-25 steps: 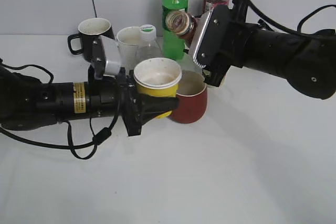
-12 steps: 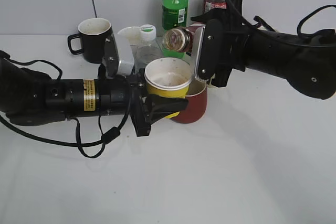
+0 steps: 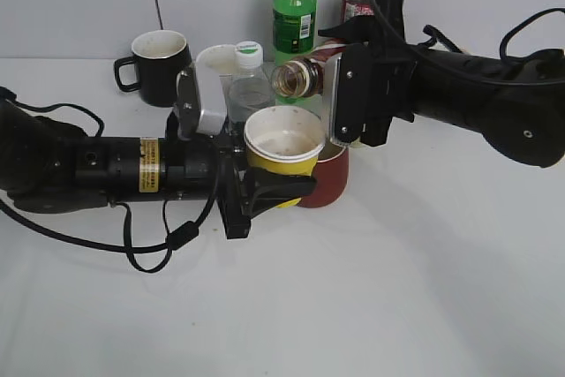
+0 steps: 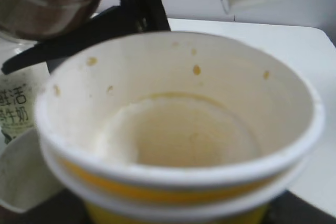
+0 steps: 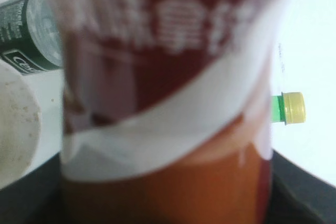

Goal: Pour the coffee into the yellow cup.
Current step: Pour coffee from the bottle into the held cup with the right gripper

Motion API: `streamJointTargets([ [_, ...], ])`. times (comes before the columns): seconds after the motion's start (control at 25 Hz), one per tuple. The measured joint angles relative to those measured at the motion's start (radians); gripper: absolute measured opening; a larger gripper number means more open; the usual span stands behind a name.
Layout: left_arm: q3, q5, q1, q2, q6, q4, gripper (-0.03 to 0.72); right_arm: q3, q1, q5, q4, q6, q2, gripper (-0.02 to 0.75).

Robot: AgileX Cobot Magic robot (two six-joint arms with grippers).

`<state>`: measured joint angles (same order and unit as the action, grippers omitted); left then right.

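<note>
The left claw [image 3: 265,190] pinches the yellow cup [image 3: 283,147] upright, above the desk [image 3: 397,289]. The right claw [image 3: 340,99] clamps the coffee [image 3: 300,76] tipped sideways, its open mouth just above the cup's rim.

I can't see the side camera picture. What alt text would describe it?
The left gripper holds a yellow paper cup under the mouth of a brown coffee bottle, tipped sideways in the right gripper. Mugs and bottles crowd the white table behind.
</note>
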<state>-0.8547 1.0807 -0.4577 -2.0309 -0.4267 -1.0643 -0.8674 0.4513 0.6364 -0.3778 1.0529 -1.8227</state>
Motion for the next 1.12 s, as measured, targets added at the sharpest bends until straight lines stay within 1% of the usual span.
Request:
streamJointTargets([
  [1.12,0.009,0.0,0.0,0.0,0.0,-0.009,0.386,0.0,0.0,0.017,0.0,0.162,0.0,0.503],
])
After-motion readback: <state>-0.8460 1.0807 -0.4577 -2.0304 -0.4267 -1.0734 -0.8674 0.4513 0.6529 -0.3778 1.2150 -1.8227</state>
